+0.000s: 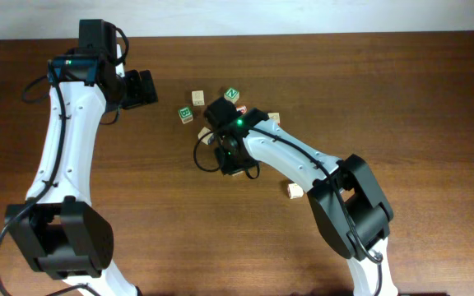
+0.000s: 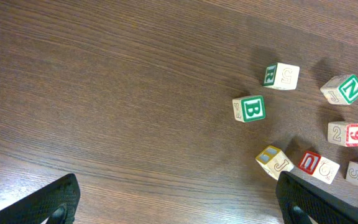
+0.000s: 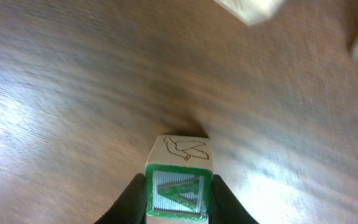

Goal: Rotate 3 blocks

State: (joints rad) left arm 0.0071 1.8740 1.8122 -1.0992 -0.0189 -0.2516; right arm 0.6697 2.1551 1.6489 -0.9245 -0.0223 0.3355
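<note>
In the right wrist view my right gripper (image 3: 178, 194) is shut on a pale-wood block (image 3: 179, 171), one black finger pressing each side. That block shows a green-framed letter face towards the camera and a bird outline on its top. From overhead, the right gripper (image 1: 235, 166) sits just below the cluster of blocks. My left gripper (image 2: 180, 206) hangs open over bare wood, with nothing between its fingers. To its right lie several blocks: a green B (image 2: 249, 108), a green R (image 2: 281, 75), a green N (image 2: 343, 89) and a red 9 (image 2: 347, 134).
Further blocks lie close to the left gripper's right finger (image 2: 316, 202): a yellow J (image 2: 273, 162) and a red-faced one (image 2: 319, 166). One lone block (image 1: 295, 191) rests by the right arm. The table's far edge (image 1: 303, 34) runs along the top.
</note>
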